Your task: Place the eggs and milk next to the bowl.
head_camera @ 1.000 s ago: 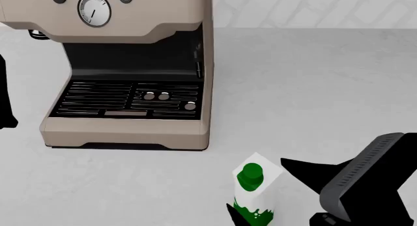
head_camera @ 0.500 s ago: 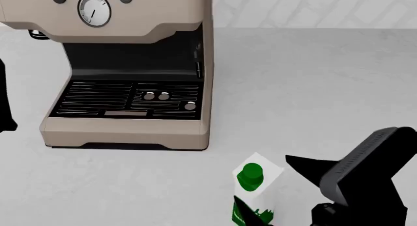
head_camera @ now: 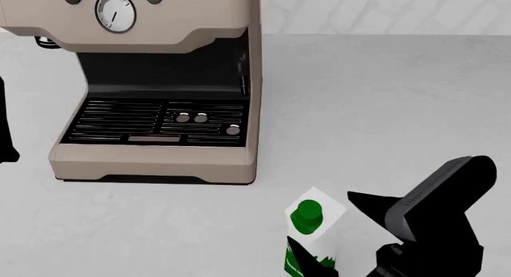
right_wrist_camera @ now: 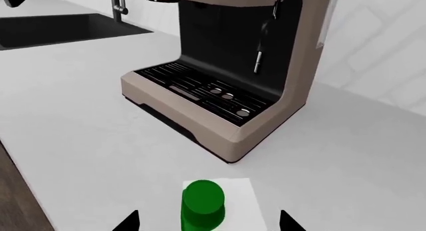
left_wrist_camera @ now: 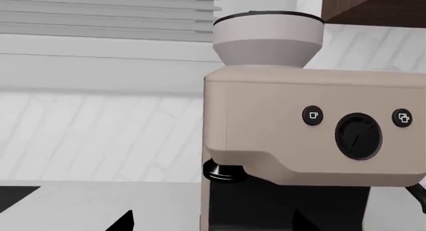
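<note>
The milk (head_camera: pixel 313 236), a small white carton with a green cap (right_wrist_camera: pixel 203 203), stands upright on the white counter in front of the coffee machine's right corner. My right gripper (right_wrist_camera: pixel 207 223) is open and straddles the carton, one fingertip (right_wrist_camera: pixel 130 221) on each side, clear of its walls. In the head view one black finger (head_camera: pixel 361 203) points at the carton from the right. My left gripper (left_wrist_camera: pixel 213 224) is open with nothing between its fingers, facing the coffee machine. The eggs and the bowl are out of view.
A large beige coffee machine (head_camera: pixel 160 79) with a black drip tray (head_camera: pixel 155 122) stands at the back left. A dark sink (right_wrist_camera: pixel 53 29) and faucet (right_wrist_camera: pixel 118 6) lie beyond it. White counter (head_camera: pixel 383 109) stretches to the right, up to the tiled wall.
My right arm has shifted slightly left, toward the carton. The milk has not moved, and the left arm has drifted slightly left.
</note>
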